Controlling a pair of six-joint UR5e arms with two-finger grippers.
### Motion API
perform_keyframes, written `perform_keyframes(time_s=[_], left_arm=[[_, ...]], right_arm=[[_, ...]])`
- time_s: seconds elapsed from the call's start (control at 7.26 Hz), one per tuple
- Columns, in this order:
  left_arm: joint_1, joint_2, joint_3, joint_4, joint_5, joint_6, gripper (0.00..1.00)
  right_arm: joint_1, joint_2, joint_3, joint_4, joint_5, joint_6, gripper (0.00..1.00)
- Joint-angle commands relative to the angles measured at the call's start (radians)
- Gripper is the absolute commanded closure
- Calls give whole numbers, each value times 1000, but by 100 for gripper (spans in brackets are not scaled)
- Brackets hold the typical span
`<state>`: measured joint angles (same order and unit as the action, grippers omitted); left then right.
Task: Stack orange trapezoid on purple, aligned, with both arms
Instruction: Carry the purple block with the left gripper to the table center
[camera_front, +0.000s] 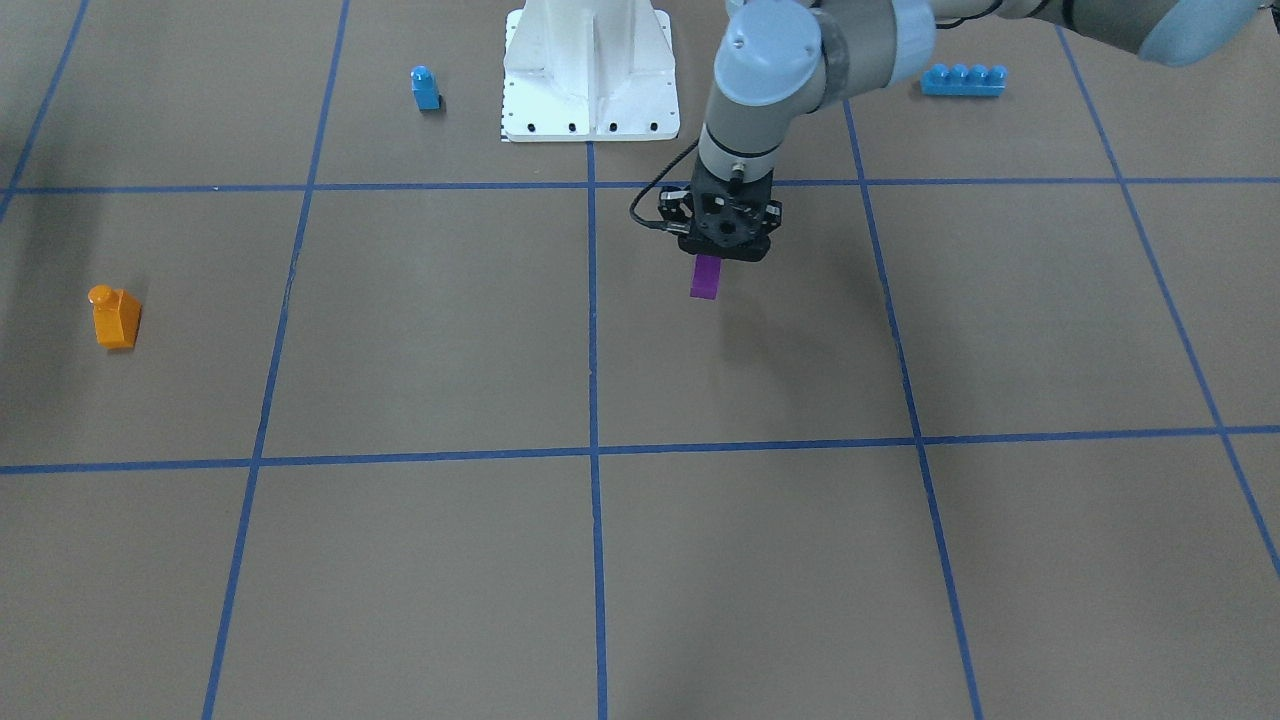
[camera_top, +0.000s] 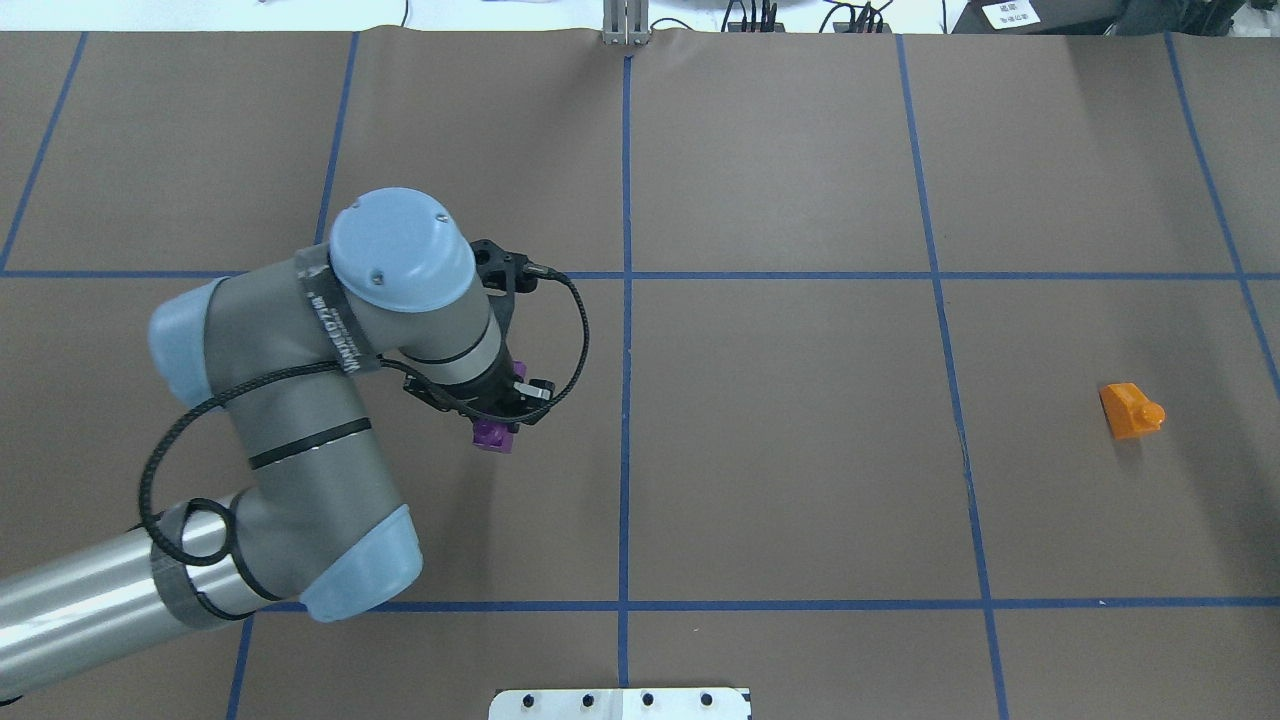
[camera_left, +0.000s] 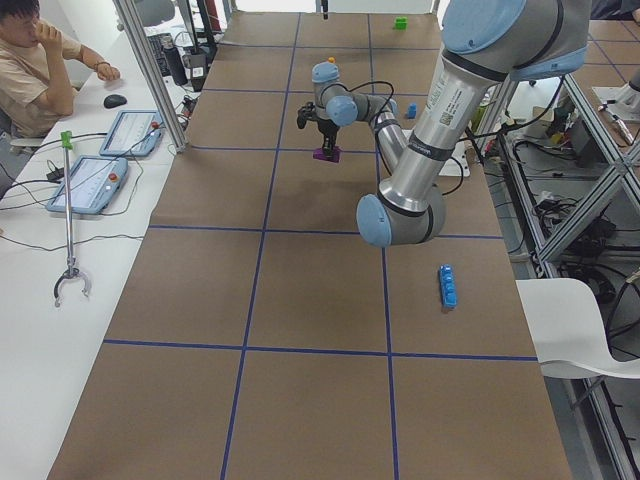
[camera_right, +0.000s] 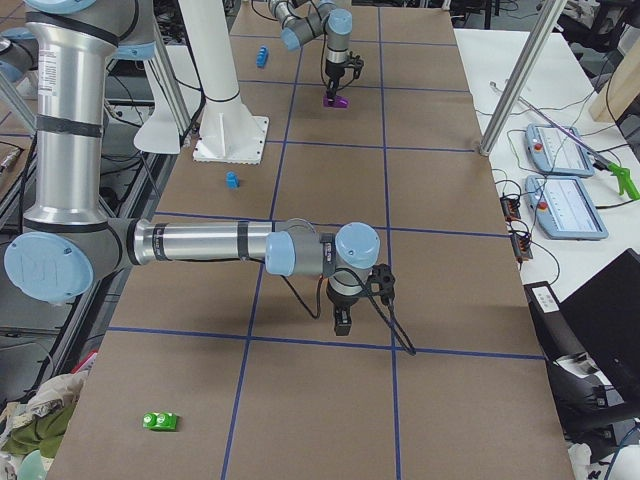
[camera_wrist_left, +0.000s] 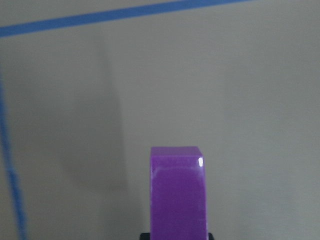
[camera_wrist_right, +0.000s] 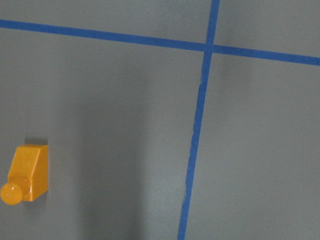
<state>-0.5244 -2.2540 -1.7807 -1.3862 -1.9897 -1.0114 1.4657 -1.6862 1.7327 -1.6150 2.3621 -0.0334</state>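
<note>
The orange trapezoid (camera_front: 115, 318) lies alone on the brown table, far to the robot's right. It also shows in the overhead view (camera_top: 1130, 410) and at the lower left of the right wrist view (camera_wrist_right: 27, 172). My left gripper (camera_front: 722, 240) is shut on the purple brick (camera_front: 705, 277) and holds it a little above the table near the middle line, also seen from overhead (camera_top: 492, 434) and in the left wrist view (camera_wrist_left: 178, 195). My right gripper (camera_right: 343, 322) points down over the table in the exterior right view only. I cannot tell whether it is open or shut.
A small blue single-stud brick (camera_front: 425, 88) and a long blue four-stud brick (camera_front: 963, 79) lie either side of the white robot base (camera_front: 590, 70). A green brick (camera_right: 160, 421) lies at the table's right end. Blue tape lines grid the table.
</note>
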Motion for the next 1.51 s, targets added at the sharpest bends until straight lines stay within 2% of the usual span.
perform_keyframes(time_s=[0.0, 0.14, 0.28, 0.41, 0.69, 1.38], left_arm=[[27, -178, 186, 26, 11, -86, 100], [27, -255, 305, -29, 11, -116, 100], [35, -281, 366, -71, 11, -108, 100], [30, -282, 376, -76, 11, -119, 100], [43, -282, 484, -214, 11, -184, 100], [43, -288, 500, -214, 11, -216, 100]], right_arm=[[-5, 0, -2, -2, 0, 0, 0], [-7, 0, -5, -2, 0, 0, 0], [-11, 0, -9, -2, 0, 1, 0], [-13, 0, -10, -2, 2, 1, 0], [-25, 0, -13, -2, 2, 1, 0], [-30, 0, -16, -2, 6, 1, 0]])
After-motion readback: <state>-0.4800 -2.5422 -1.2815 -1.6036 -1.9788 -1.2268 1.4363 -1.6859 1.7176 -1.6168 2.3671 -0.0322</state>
